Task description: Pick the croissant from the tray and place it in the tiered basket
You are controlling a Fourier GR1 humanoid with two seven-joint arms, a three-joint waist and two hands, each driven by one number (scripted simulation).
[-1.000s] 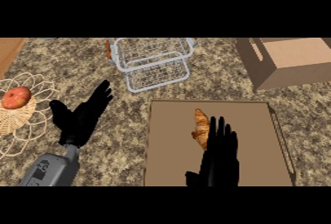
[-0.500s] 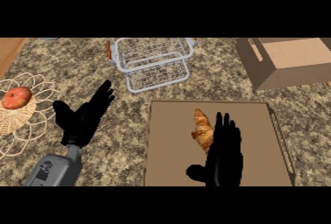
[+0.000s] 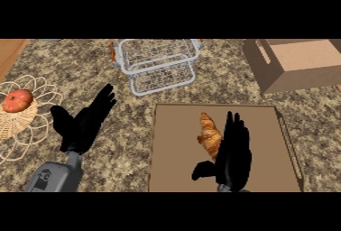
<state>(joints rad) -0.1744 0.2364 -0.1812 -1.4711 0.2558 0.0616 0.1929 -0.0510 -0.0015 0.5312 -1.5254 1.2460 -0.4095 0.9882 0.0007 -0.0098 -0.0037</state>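
Note:
A golden croissant [image 3: 209,134] lies lengthwise on the brown tray [image 3: 173,149] at the lower middle. My right hand [image 3: 233,153] hovers over the tray just right of the croissant, fingers straight and pointing away, its edge beside the pastry. The white wire tiered basket [image 3: 157,63] stands at the back, left of centre, with nothing in it. My left hand [image 3: 83,124] rests open on the counter to the tray's left, fingers up.
A pale wicker bowl [image 3: 16,122] holding a red apple [image 3: 17,100] sits at the left edge. An open cardboard box [image 3: 300,63] stands at the back right. Speckled stone counter lies between tray and basket.
My right hand has slid forward and slightly right along the tray, coming alongside the croissant. The left hand has barely shifted.

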